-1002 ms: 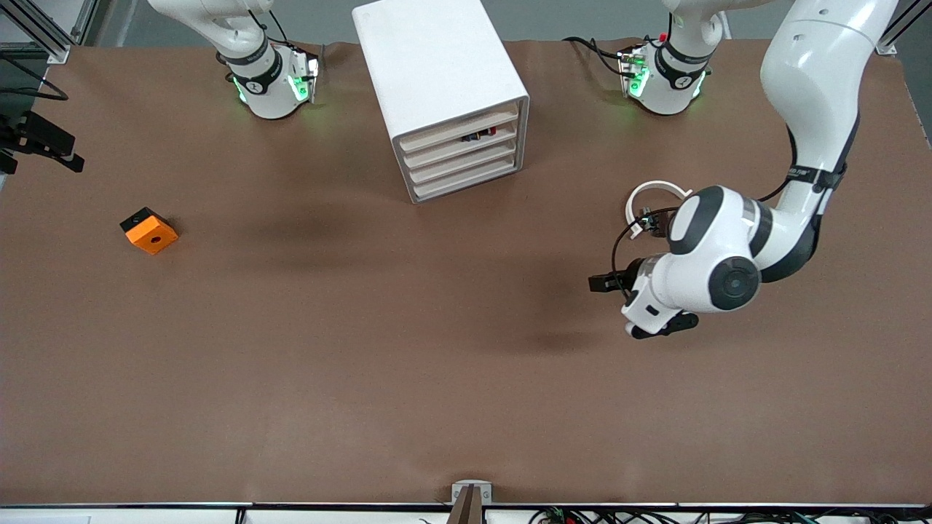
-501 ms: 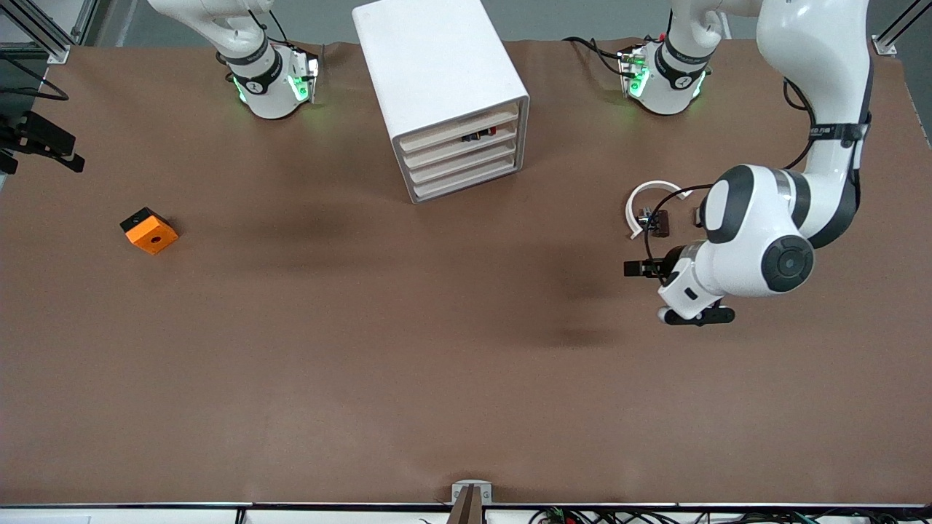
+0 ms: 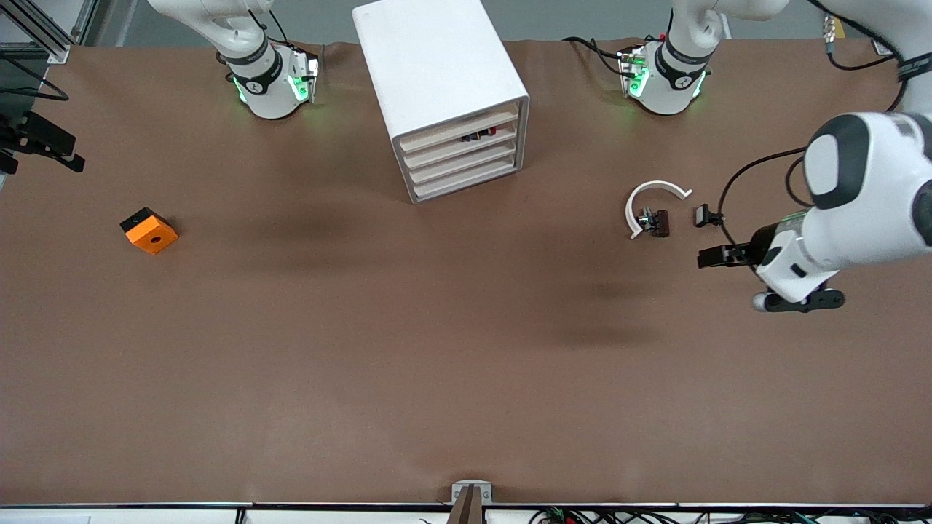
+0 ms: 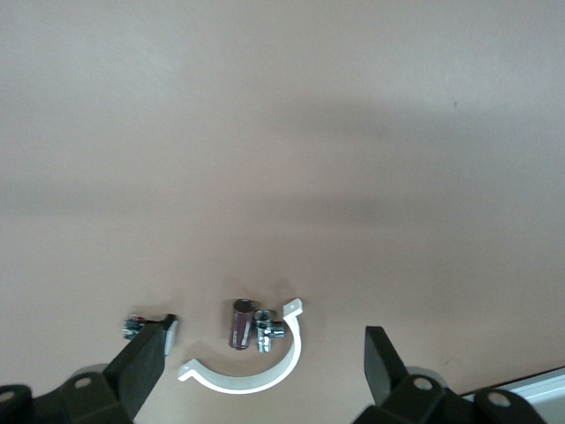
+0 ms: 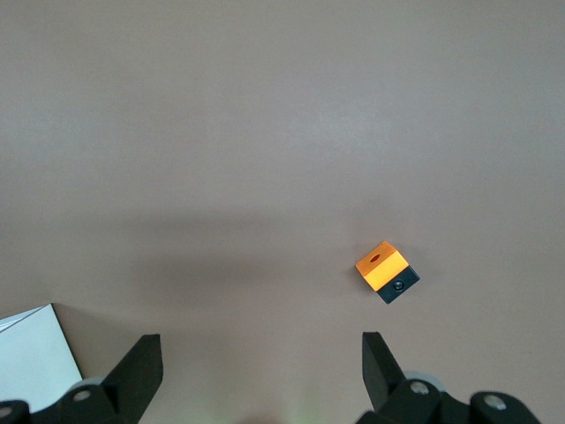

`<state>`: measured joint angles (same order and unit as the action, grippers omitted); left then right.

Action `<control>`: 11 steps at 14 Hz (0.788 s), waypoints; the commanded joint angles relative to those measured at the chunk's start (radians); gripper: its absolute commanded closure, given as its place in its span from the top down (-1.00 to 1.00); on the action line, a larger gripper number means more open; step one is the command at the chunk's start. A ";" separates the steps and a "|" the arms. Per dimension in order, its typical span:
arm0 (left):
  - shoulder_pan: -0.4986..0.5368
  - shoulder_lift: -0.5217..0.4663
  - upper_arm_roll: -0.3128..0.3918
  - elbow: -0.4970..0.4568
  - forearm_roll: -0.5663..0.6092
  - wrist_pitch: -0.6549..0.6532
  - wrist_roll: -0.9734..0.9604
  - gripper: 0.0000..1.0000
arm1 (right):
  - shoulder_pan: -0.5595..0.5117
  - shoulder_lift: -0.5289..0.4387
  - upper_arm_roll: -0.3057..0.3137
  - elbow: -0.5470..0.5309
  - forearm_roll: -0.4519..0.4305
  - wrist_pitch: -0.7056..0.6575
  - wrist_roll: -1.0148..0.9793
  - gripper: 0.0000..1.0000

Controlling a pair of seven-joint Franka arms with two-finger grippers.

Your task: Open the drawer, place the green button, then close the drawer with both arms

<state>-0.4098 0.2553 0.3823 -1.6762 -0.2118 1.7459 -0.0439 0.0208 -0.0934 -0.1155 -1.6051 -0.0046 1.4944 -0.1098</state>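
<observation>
Two small parts (image 3: 654,222) beside white clip (image 3: 650,196)

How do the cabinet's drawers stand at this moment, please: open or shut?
Shut: all four beige drawer fronts sit flush in the cabinet, none pulled out. Small dark parts show through one gap.

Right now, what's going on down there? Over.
Left tool open, empty, up near the white ring. Right tool open, waiting high above the orange block. All four drawers shut; button unseen. Nothing in the way.

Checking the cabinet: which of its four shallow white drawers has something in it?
The second drawer from the top: small dark and red parts show above it; the others look empty.
</observation>
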 commanded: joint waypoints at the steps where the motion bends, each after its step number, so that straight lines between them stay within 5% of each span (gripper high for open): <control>1: -0.006 -0.054 0.000 -0.019 0.060 -0.009 0.012 1.00 | -0.002 -0.023 0.004 -0.019 -0.014 0.004 -0.001 1.00; 7: 0.014 -0.152 -0.013 -0.073 0.107 0.009 0.027 1.00 | -0.001 -0.023 0.004 -0.019 -0.014 0.004 -0.001 1.00; 8: 0.061 -0.152 -0.069 -0.073 0.109 0.009 0.027 1.00 | -0.001 -0.023 0.004 -0.019 -0.014 0.004 -0.001 1.00; 11: 0.372 -0.152 -0.387 -0.063 0.146 0.023 0.027 1.00 | -0.001 -0.023 0.004 -0.019 -0.014 0.004 0.001 1.00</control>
<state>-0.1980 0.1244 0.1596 -1.7178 -0.0937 1.7472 -0.0350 0.0208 -0.0936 -0.1155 -1.6060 -0.0046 1.4944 -0.1098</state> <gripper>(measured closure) 0.000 0.000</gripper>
